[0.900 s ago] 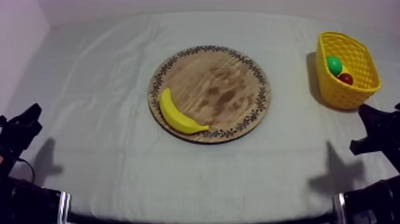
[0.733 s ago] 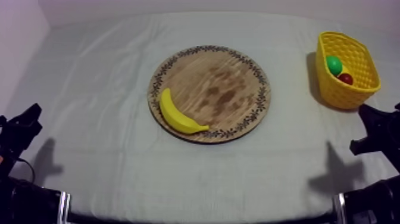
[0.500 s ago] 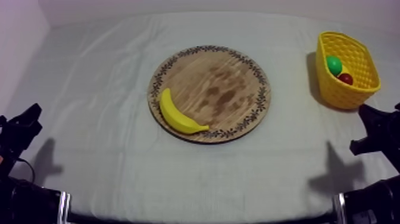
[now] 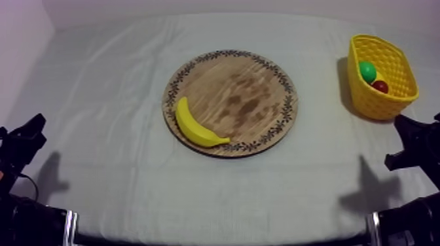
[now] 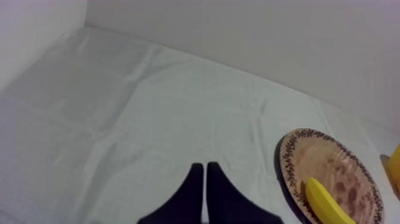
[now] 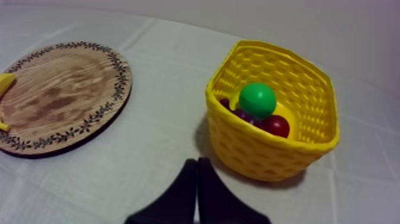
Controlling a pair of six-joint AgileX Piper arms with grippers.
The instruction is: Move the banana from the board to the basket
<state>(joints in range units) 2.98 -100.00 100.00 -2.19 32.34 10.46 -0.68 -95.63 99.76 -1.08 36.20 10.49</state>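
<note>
The yellow banana (image 4: 196,127) lies on the front left part of the round wooden board (image 4: 249,85) in the middle of the table. At the far right stands the yellow basket (image 4: 393,98), holding a green ball and a small red fruit (image 4: 380,86). My left gripper (image 4: 29,134) rests low at the table's left edge, far from the board, fingers together in a narrow wedge (image 5: 204,179). My right gripper (image 4: 409,131) rests at the right edge just in front of the basket (image 6: 268,155), its fingers (image 6: 197,176) also together.
Inside the basket a green ball (image 6: 257,99), a small red fruit (image 6: 275,126) and a dark purple piece lie on something yellow. Bare grey-white cloth (image 4: 229,190) surrounds the board. A wall runs behind the table.
</note>
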